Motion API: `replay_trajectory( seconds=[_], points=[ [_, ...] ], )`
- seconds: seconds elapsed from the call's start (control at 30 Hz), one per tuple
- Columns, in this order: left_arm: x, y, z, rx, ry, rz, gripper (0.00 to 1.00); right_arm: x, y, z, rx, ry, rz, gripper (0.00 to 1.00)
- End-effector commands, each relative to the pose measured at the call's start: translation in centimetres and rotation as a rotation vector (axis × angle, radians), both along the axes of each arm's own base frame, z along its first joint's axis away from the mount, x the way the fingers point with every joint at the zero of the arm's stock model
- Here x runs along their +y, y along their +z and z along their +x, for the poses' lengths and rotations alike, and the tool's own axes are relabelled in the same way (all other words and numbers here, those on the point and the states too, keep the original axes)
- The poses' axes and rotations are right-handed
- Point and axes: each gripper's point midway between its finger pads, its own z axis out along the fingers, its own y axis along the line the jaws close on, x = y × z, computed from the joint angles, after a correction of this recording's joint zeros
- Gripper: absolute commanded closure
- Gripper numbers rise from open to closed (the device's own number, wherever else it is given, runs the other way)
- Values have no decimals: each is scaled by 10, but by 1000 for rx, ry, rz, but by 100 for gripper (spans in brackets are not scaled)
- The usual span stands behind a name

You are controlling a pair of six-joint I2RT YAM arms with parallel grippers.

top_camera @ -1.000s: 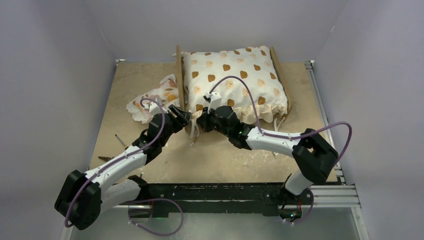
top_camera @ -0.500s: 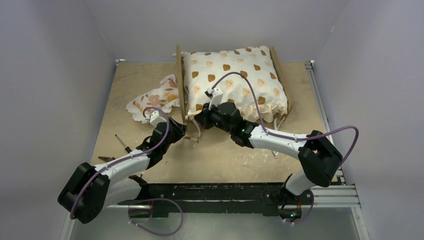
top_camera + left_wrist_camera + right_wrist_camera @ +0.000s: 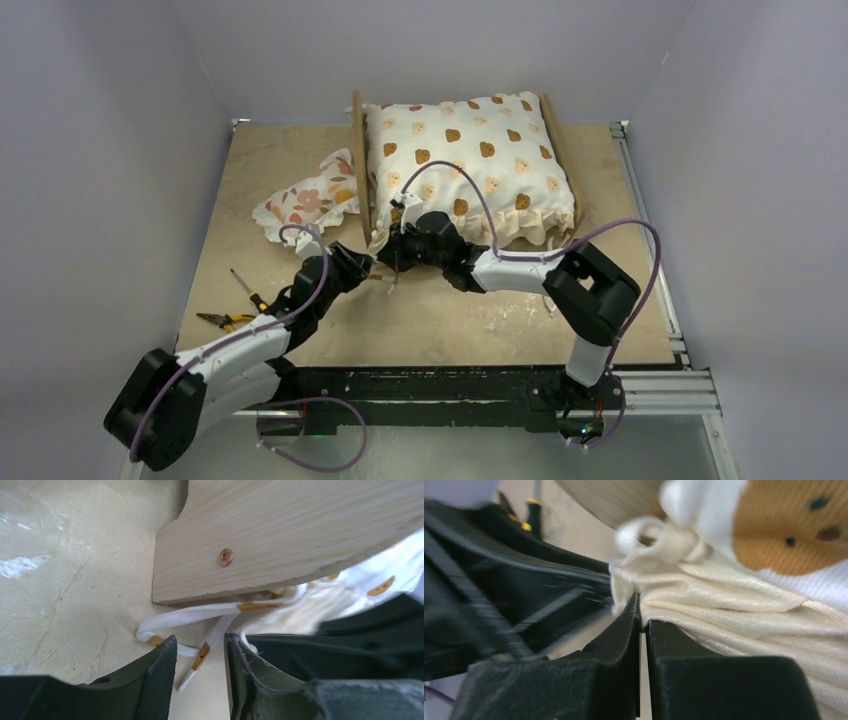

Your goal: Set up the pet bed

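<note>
The pet bed (image 3: 357,170) stands at the far middle of the surface (image 3: 450,320). We see mostly its two light-wood side rails, because a large cream cushion (image 3: 470,160) with brown bear faces lies on it and covers the base. The ruffle of the cushion hangs over the near end of the bed. In the left wrist view we see a wooden board of the bed from close, with one screw (image 3: 226,556) in it. From under its edge come white tie ribbons (image 3: 200,615) with tan marks, and they lie on the surface.

The left jaws are at this near left corner of the bed. They stand with a narrow gap, and the end of one ribbon lies on the surface below, seen through the gap, but the fingers (image 3: 160,680) do not press on it. The right jaws are closed, with only a thin slit between them. Their tips touch the cream ruffle at the same corner, and we cannot tell if some cloth is caught there. The two pairs of jaws are just beside each other.

Just beside the left rail of the bed lies a small floral pillow (image 3: 305,205). Nearer to the left edge of the surface lie a screwdriver (image 3: 245,288) and pliers (image 3: 225,320).
</note>
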Motion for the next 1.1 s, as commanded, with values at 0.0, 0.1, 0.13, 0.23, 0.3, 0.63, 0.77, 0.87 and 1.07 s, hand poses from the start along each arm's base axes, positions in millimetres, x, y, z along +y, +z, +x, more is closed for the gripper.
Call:
replay_trajectory(
  seconds=[0.0,0.1,0.13,0.23,0.3,0.63,0.77,0.87,1.07],
  points=[
    [9,9,-15,-13,6,-18,58,7,-11,-13,25,82,-17,89],
    [14,13,-24,-11,-3,-8,52,-2,2,-17,-8,88,-41,67],
    [14,17,-25,-20,-10,-6,50,-7,9,-20,-19,91,-48,60],
    [11,36,-23,-69,-34,-2,46,-33,33,-23,-56,33,-72,44],
    [6,45,-18,-93,-61,21,44,-57,45,-15,-102,-66,-110,36],
    [-18,48,10,-139,-149,119,48,-193,66,27,-172,-526,-201,25],
    [-21,47,14,-150,-166,143,53,-225,71,31,-178,-632,-180,24],
    [-27,44,16,-151,-182,140,57,-239,75,31,-185,-682,-164,23],
    [-35,36,17,-141,-202,132,64,-261,82,33,-198,-775,-133,22]
  ],
)
